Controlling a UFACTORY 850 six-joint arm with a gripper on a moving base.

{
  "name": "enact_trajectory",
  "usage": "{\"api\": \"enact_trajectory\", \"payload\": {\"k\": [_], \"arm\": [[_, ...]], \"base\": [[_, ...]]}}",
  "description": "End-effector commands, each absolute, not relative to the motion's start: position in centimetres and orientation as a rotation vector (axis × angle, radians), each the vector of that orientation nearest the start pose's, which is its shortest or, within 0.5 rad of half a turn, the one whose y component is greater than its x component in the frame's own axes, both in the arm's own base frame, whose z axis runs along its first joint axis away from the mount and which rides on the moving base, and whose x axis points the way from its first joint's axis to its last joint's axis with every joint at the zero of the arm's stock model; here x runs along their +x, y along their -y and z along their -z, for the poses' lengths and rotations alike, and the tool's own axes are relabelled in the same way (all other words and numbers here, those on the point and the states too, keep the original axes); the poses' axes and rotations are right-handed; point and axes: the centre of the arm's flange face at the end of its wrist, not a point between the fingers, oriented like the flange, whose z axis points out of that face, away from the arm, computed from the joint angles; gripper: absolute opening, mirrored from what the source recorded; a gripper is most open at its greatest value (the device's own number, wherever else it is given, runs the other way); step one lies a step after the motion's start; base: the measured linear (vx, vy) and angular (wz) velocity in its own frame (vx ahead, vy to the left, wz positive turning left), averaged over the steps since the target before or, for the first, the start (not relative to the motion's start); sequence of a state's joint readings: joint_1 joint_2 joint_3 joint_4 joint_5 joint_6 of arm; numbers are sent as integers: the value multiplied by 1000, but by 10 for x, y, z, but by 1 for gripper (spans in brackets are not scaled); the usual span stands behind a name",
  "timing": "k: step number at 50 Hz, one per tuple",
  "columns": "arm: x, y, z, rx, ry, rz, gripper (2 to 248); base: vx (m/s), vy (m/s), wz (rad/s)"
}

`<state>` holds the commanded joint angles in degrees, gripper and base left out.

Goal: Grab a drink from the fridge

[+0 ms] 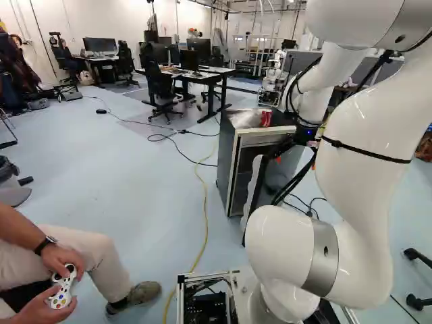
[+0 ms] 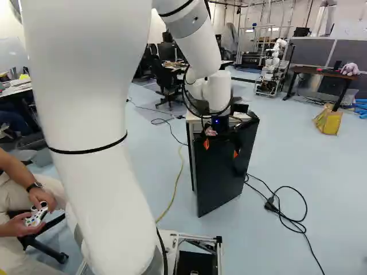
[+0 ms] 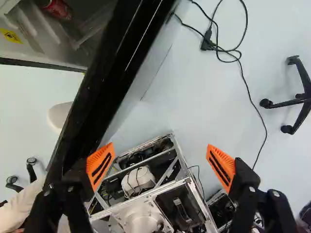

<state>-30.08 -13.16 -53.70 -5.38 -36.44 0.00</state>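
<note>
My gripper is at the upper part of the fridge door, which stands swung out from the fridge. In the wrist view the gripper is open; the black door edge runs close beside one finger, and nothing is held between the pads. Beyond the door, part of the pale fridge interior shows, with a red can near it. A red object lies on the fridge top beside clear plastic. The arm hides part of the fridge front.
A cable lies on the floor beside the fridge. A chair base stands farther off. A seated person with a controller is close to the base's left. Desks and another robot are in the background.
</note>
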Motion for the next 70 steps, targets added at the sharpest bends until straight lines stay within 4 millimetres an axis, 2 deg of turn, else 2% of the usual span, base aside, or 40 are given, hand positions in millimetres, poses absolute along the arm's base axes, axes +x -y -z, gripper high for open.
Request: {"api": "enact_trajectory", "payload": {"k": [19,30,49,70], "arm": [[440,230,-428,-3152,-636,99,247],[442,228,-428,-3154,-626,100,247],[424,229,-428,-3160,-640,117,247],[391,226,-428,-3230,-567,202,247]], "base": [[0,0,0],[0,0,0],[0,0,0],[0,0,0]]}}
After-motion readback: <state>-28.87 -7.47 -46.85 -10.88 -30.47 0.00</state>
